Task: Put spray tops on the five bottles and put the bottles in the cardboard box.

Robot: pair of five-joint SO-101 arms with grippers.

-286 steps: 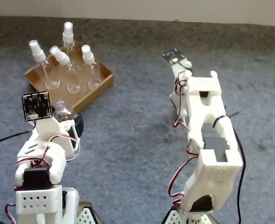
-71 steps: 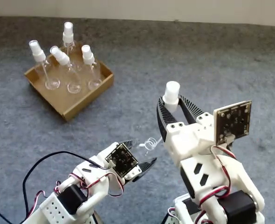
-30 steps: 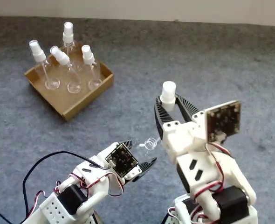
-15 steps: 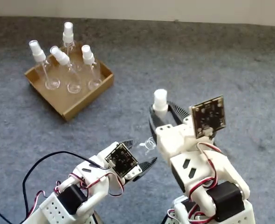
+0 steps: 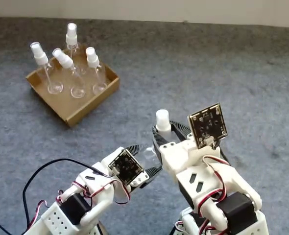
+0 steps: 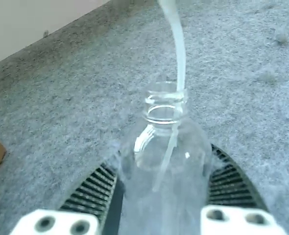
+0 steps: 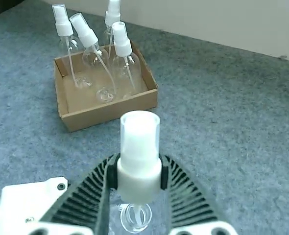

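1. your left pincer point(image 6: 159, 188) is closed narrowly on the clear bottle point(image 6: 161, 152), with a ribbed finger point(image 6: 88, 191) pressed to each side of the glass. the bottle's open neck points away from the wrist, over the grey worktop point(image 6: 61, 88).
2. your right pincer point(image 7: 138, 183) is clamped on the white spray top point(image 7: 139, 144). it grips the collar, and the cap stands above the fingers.
3. the top's thin tube point(image 6: 176, 54) comes down through the bottle's neck and shows inside the glass. in the right wrist view the neck point(image 7: 134, 215) sits just below the collar, apart from it, so the top is not seated.
4. in the high view the two pincers meet near the front middle of the worktop, well apart from the cardboard box point(image 5: 88, 105). the box holds four bottles point(image 5: 99, 78), each with its top on.
5. the bottle's base is cut off in the left wrist view. in the high view most of the bottle is hidden between the pincers and behind the left arm's camera board. you cannot tell how far down the tube's end reaches.
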